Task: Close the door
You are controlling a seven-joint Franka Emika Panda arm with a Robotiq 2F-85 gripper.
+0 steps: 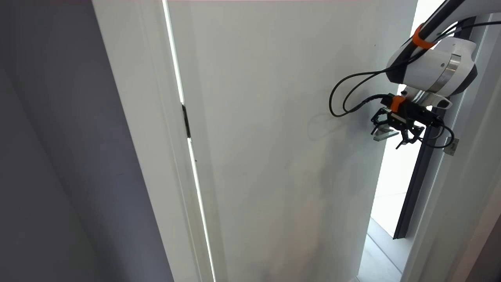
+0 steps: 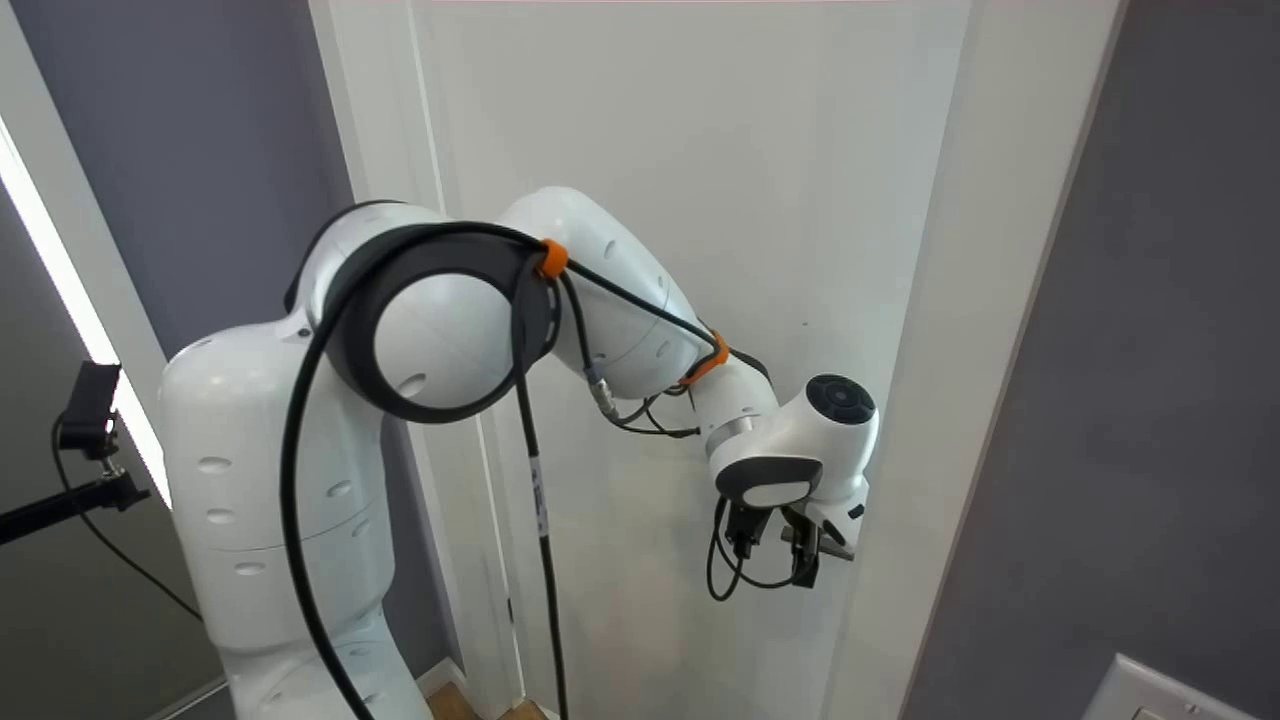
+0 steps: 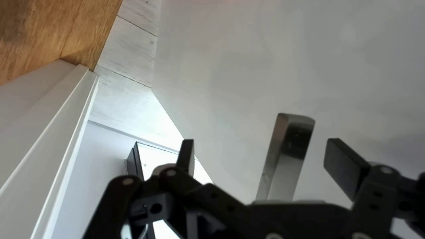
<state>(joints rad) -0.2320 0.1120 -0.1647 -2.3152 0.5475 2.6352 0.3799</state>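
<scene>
In an exterior view, the white door [image 2: 790,260] and its part-hidden handle [image 2: 838,550] stand behind the downturned jaws.

One white door [image 1: 270,149], one handle [image 3: 286,159], two fingers [image 3: 345,168]

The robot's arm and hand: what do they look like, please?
The Panda arm is white and rounded, with black joint trim; black cables run along it under orange bands. The hand is black, with two blocky fingers and round screws.

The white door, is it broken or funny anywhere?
Nothing looks clearly broken. The door just stands ajar: in an exterior view, a wide bright gap shows between it and the frame. That isn't odd, since closing it is the job.
</scene>
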